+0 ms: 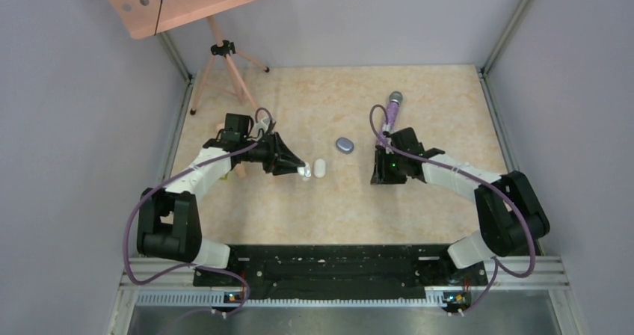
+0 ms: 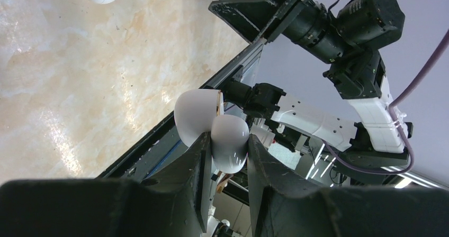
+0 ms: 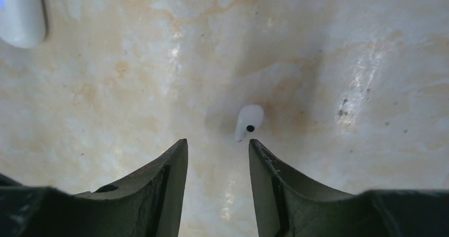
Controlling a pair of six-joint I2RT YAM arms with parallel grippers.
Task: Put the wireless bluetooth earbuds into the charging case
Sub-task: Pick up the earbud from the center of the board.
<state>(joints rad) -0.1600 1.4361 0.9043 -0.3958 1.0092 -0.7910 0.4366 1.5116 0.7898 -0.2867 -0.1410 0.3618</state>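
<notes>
My left end effector [image 2: 227, 144] is clamped on an open white case [image 2: 197, 115]. Its two fingers press on the sides of the rounded lower half, and the lid stands swung open just past my fingertips. From above, that case sits at the tip of my left arm, a little left of the middle of the desk [image 1: 336, 223]. It is raised off the desk. A second white case [image 1: 320, 168], which looks closed, lies just beside it on the side toward my right arm.

My right end effector [image 3: 218, 146] points down at the desk at a slant with its fingers apart, gripping nothing. A white earbud [image 3: 249, 119] lies on the desk just beyond the fingertips, nearer the finger on the right of that wrist view. It touches neither finger, and a small dark spot on it faces the camera. A rounded white thing shows in the upper left corner of the same view, cut by the edge.

A grey-blue case [image 1: 345, 146] lies closed between my two arms, farther from my bases than the white cases. A purple microphone [image 1: 390, 109] lies beyond my right wrist, its near end hidden behind it.
</notes>
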